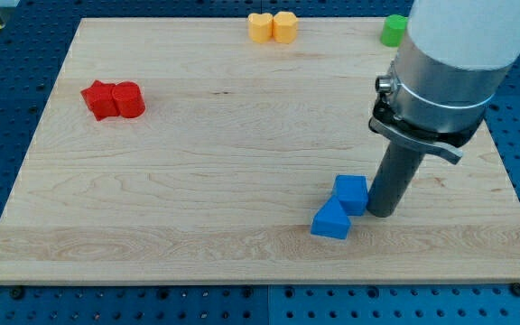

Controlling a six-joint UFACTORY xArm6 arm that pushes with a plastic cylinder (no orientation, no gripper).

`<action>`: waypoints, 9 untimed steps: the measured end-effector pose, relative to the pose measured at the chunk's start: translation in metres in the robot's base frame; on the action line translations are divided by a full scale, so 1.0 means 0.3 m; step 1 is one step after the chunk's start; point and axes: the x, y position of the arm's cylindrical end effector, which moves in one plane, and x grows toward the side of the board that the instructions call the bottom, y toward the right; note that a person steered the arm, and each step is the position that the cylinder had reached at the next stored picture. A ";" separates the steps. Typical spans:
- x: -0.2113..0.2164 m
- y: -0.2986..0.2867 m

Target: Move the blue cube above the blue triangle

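The blue cube [352, 192] lies on the wooden board [197, 181] at the lower right. The blue triangle [330, 220] lies just below and left of it, and the two touch. My tip [382, 213] rests on the board right beside the cube's right side, touching or nearly touching it. The rod rises from there to the arm's big grey and white body at the view's top right.
Two red blocks [113, 99] sit together at the upper left. Two yellow-orange blocks [272, 26] sit together at the top edge. A green block [393, 30] is at the top right, partly hidden by the arm. Blue perforated table surrounds the board.
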 end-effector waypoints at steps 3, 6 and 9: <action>-0.038 -0.074; -0.034 -0.081; -0.160 0.041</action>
